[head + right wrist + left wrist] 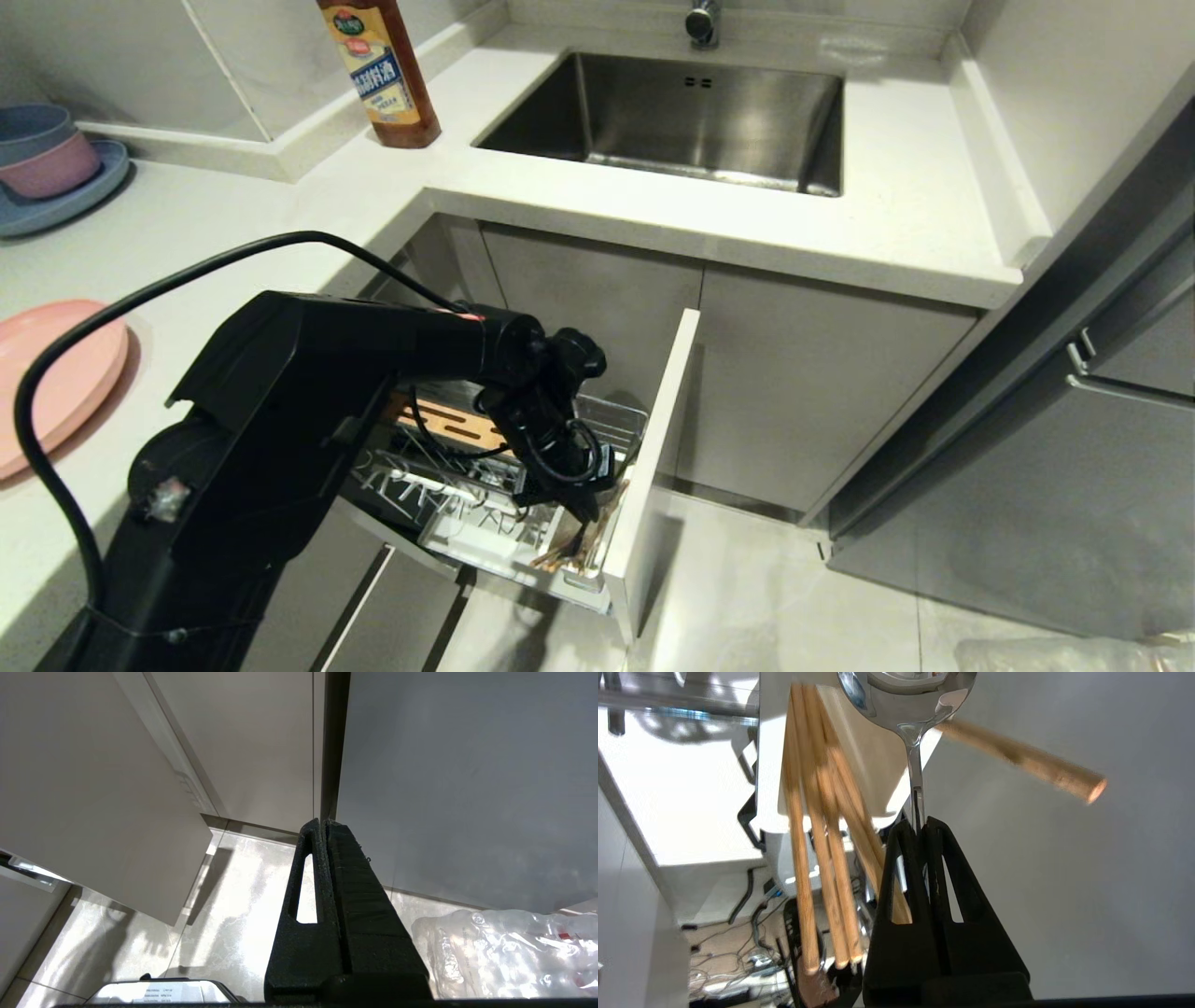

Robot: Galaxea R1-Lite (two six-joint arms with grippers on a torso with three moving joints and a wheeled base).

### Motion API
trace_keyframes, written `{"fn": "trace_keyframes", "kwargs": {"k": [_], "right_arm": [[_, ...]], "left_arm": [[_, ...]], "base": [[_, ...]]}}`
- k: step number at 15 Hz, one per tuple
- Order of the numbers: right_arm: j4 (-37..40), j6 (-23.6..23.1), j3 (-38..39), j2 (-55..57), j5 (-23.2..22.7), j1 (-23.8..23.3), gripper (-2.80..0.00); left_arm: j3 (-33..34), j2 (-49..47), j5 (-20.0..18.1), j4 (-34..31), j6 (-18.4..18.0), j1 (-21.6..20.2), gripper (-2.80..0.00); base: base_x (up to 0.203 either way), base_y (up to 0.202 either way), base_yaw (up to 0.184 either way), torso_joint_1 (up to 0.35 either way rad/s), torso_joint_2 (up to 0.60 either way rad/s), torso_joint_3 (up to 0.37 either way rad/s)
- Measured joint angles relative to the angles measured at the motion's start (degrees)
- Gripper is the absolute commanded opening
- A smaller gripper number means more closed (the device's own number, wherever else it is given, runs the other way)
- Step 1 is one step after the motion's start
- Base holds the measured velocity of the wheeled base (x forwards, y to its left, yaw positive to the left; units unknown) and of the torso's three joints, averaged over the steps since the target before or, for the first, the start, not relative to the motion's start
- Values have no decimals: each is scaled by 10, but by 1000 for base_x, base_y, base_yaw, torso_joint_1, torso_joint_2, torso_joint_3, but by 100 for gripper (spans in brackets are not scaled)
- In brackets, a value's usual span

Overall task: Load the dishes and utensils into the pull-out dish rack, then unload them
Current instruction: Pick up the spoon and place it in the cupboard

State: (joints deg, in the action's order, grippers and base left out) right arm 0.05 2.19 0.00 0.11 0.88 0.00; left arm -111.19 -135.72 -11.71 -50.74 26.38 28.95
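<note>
Left tool (921, 826) clenched on spoon (915, 765) handle, over utensil cup (859, 765) at rack (523, 485) front, beside chopsticks (822, 858). Spoon light, stiff, slick metal: pinch mid-handle. Right tool (324, 826) clenched, empty, parked near floor

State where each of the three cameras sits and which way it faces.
Head view: on the head, looking down at the counter, sink and pulled-out rack; the left arm shows.
Left wrist view: behind the left gripper, which is shut on the spoon beside the chopsticks.
Right wrist view: behind the shut right gripper, facing cabinet doors and floor.
Shared: head and left wrist views both show the chopsticks.
</note>
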Motion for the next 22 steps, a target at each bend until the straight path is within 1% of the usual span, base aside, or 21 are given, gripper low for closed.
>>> {"fn": "trace_keyframes", "kwargs": {"k": [2, 3, 5, 9, 13, 18, 19, 20, 22], "right_arm": [[0, 0, 0, 0, 0, 0, -280], [0, 0, 0, 0, 0, 0, -280], [0, 0, 0, 0, 0, 0, -280], [0, 0, 0, 0, 0, 0, -280], [0, 0, 0, 0, 0, 0, -280], [0, 0, 0, 0, 0, 0, -280], [0, 0, 0, 0, 0, 0, -280], [0, 0, 0, 0, 0, 0, -280], [0, 0, 0, 0, 0, 0, -280]], "left_arm": [[0, -2, 4, 24, 19, -4, -280], [0, -4, 10, 31, 23, -6, -280], [0, -7, 17, 39, 24, -10, -280], [0, -12, 17, 41, 25, -16, -280], [0, -21, 18, 64, 26, -20, -280], [0, -29, 18, 76, 28, -21, -280], [0, -30, 18, 77, 28, -21, -208], [-1, -30, 19, 79, 29, -21, 0], [-1, -28, 20, 78, 29, -22, 0]], "base": [[0, 0, 0, 0, 0, 0], [0, 0, 0, 0, 0, 0], [0, 0, 0, 0, 0, 0], [0, 0, 0, 0, 0, 0], [0, 0, 0, 0, 0, 0], [0, 0, 0, 0, 0, 0], [0, 0, 0, 0, 0, 0], [0, 0, 0, 0, 0, 0], [0, 0, 0, 0, 0, 0]]}}
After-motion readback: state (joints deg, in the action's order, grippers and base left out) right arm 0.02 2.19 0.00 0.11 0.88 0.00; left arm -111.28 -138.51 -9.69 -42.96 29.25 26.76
